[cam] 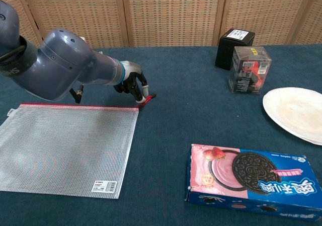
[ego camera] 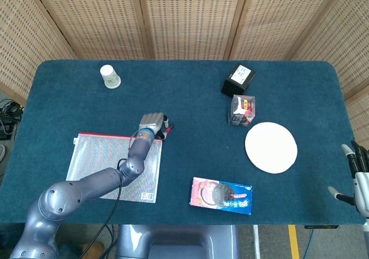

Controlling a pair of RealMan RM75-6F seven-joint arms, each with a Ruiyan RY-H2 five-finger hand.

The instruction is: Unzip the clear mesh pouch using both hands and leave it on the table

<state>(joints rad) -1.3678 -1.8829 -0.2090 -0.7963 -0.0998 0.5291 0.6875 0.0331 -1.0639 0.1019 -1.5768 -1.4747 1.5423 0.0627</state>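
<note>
Now the left robot hand (cam: 135, 86) reaches the red zipper pull (cam: 146, 99) of the mesh pouch (cam: 65, 148); the right robot hand (ego camera: 358, 175), fingers spread, holds nothing beyond the bench's (ego camera: 190, 103) right edge.

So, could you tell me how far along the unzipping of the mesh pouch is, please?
Nothing looks done yet: the mesh pouch lies flat on the table with its red zipper closed. In hand: the left robot hand is at the red pull tab; a grip isn't clear. Left: the right robot hand waits open at the table's edge, then the unzipping.
</note>
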